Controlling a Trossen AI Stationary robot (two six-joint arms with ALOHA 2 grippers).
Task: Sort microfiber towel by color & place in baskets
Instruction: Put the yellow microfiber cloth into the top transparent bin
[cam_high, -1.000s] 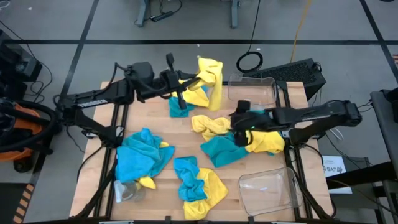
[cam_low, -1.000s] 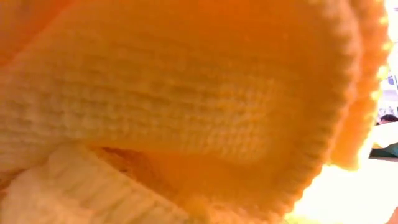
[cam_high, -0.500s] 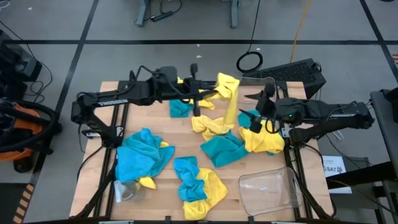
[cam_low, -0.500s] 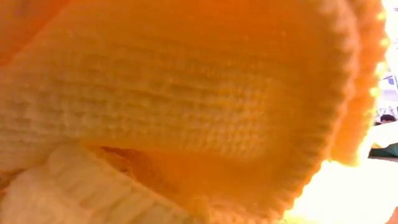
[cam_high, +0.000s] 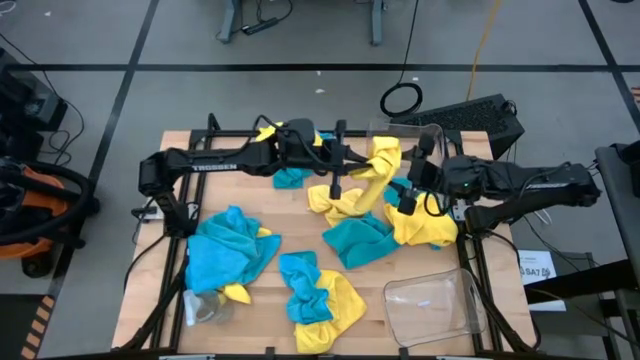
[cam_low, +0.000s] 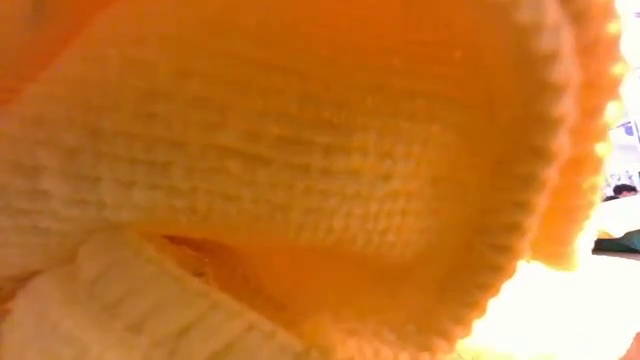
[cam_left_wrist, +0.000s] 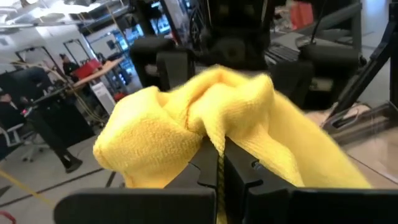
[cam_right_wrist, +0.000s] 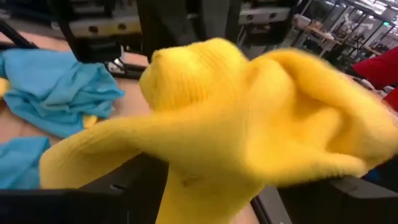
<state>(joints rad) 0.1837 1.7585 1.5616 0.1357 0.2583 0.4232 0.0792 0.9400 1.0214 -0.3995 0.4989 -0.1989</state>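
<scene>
My left gripper (cam_high: 358, 166) reaches level across the far middle of the table, shut on a yellow microfiber towel (cam_high: 382, 160). My right gripper (cam_high: 412, 176) stands open just right of that towel, which fills the right wrist view (cam_right_wrist: 249, 124). More yellow and blue towels lie loose on the table: a blue one at the near left (cam_high: 228, 250), a blue and yellow heap (cam_high: 315, 295), a blue one (cam_high: 360, 240) and a yellow one (cam_high: 430, 226). One clear basket (cam_high: 432, 305) stands at the near right. The other basket (cam_high: 405, 132) is at the far right, partly hidden. My left gripper pinches a bunched fold of the yellow towel (cam_left_wrist: 214, 134) between its two shut fingers, coming level from the table's left. The towel bulges past the fingertips and droops slack toward the table. My right gripper is open close to the same towel; whether it touches, I cannot tell.
A yellow cloth right against the lens (cam_low: 300, 170) blocks the low view. A small clear round object (cam_high: 205, 308) lies at the near left corner. A keyboard (cam_high: 470, 115) sits beyond the table's far right edge. Bare wood (cam_high: 235, 190) shows at the left.
My left gripper has carried the yellow towel toward the table's right edge and downward, up to my right gripper, and has levelled out. My right gripper has risen from the towels in the middle and drawn back toward the right edge.
</scene>
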